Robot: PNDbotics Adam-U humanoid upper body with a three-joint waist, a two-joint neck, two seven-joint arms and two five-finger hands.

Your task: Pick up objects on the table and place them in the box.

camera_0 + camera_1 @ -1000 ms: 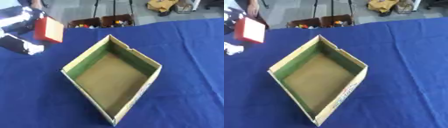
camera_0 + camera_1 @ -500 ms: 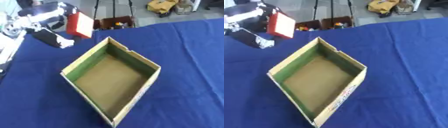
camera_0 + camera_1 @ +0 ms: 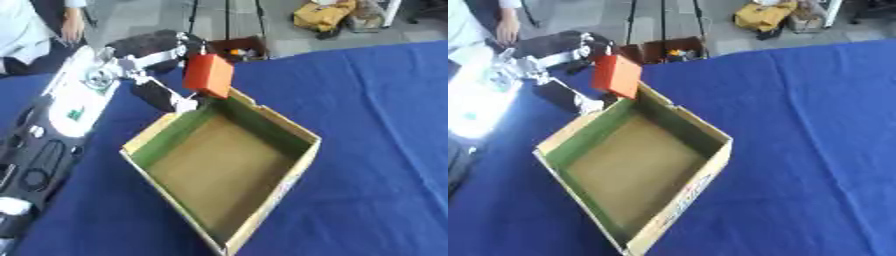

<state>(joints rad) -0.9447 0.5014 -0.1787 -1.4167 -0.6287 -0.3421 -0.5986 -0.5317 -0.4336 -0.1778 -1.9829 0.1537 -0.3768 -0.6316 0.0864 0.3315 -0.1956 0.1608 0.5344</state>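
An orange-red block (image 3: 208, 76) hangs in the air just above the far corner of the open cardboard box (image 3: 289, 167), which has green inner walls and a bare brown bottom. My left hand (image 3: 150, 56) comes in from the left and is shut on the block, with fingers over its top and the thumb below. The box sits askew on the blue tablecloth (image 3: 376, 125). My right hand shows in neither view.
My left arm (image 3: 52, 130) lies along the left side of the table beside the box. Beyond the table's far edge stand a brown crate with small objects (image 3: 241, 47), a yellow bag (image 3: 324, 15) and stand legs. A person's hand (image 3: 70, 31) shows at the far left.
My left hand has carried the orange-red block to the right, from over the cloth left of the box to above the box's far corner. The view has also shifted.
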